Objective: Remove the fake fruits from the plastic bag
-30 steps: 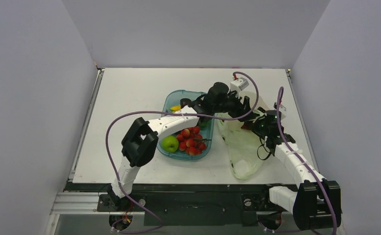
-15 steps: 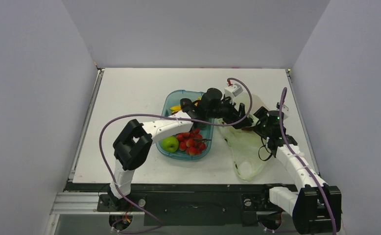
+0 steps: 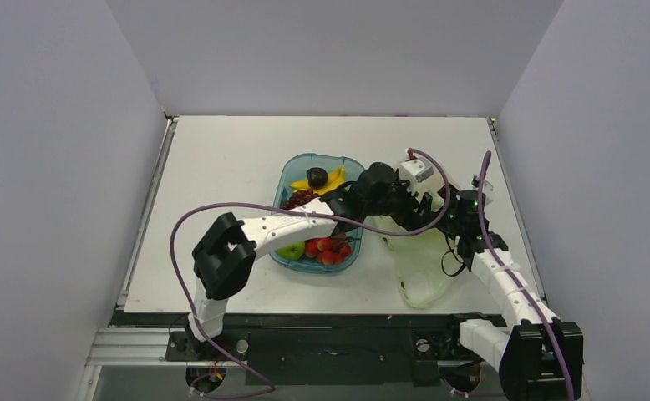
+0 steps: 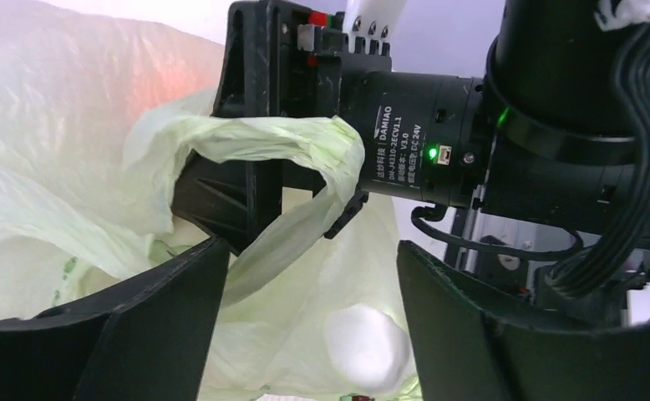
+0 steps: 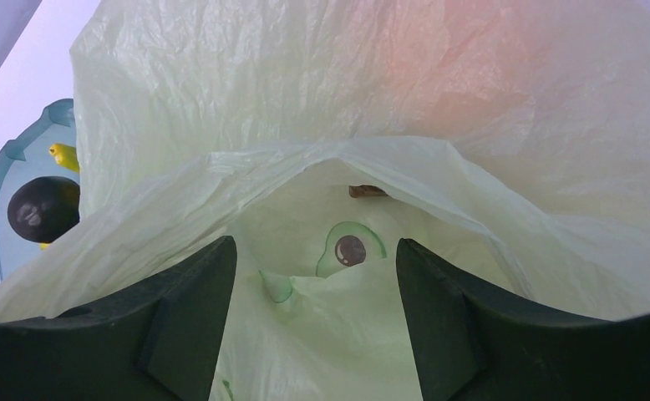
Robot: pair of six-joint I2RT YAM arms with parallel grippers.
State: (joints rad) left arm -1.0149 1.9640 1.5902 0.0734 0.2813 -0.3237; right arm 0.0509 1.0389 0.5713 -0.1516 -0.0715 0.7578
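The left gripper [image 4: 313, 251] stood released, jaws wide, grasping nothing. Straight ahead of it a loop of the plastic bag [image 4: 255, 142] hung over one finger of the right gripper [image 5: 315, 242], whose jaws were also spread, the bag's opening between them. Beyond, an orange-red shape [image 5: 480, 58] glowed through the film. To that gripper's left, the tray [image 5: 4, 167] held the plum [image 5: 42, 209] and banana [image 5: 63, 154].

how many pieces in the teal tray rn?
5 visible: dark plum and banana bunch at the far end, grape bunch mid-left, green apple and red berry cluster at the near end. The left arm crosses the tray, so more may be hidden.
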